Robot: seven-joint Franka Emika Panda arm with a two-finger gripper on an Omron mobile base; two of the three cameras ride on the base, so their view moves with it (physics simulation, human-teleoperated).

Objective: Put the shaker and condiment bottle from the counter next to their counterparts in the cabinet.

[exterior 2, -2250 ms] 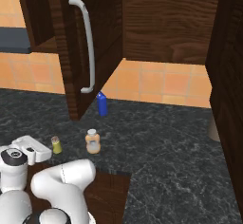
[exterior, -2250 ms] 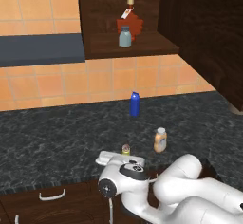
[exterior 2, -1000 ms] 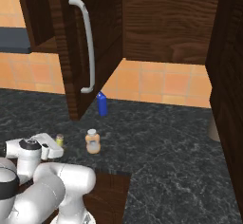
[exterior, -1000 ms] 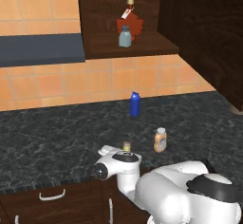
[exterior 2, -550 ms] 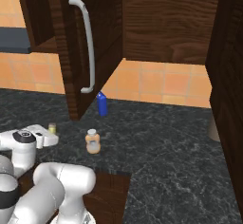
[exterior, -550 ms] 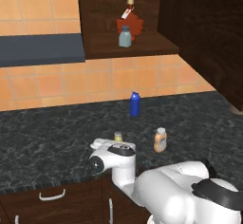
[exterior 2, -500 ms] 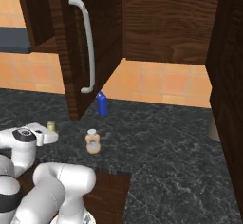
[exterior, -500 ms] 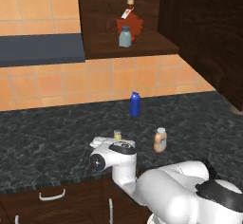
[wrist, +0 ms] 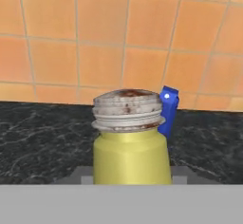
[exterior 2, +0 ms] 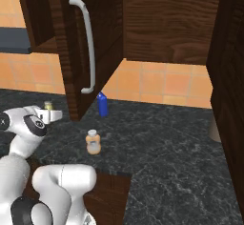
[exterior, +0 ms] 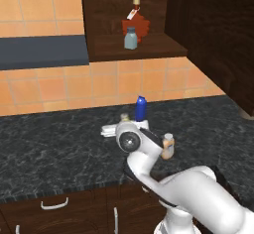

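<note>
Raised since earlier: end effector (exterior: 124, 124) gripping one shaker (wrist: 131, 137); one condiment bottle (exterior 2: 93, 141) on counter (exterior 2: 167, 148).

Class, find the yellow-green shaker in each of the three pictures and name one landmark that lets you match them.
Left base view: the shaker peeks out just behind the arm's wrist, left of the blue bottle.
Right base view: far left, at the gripper, left of the cabinet door.
Hand view: centre, large and close.
Shared landmark: the blue bottle, to the shaker's right in every view.
</note>
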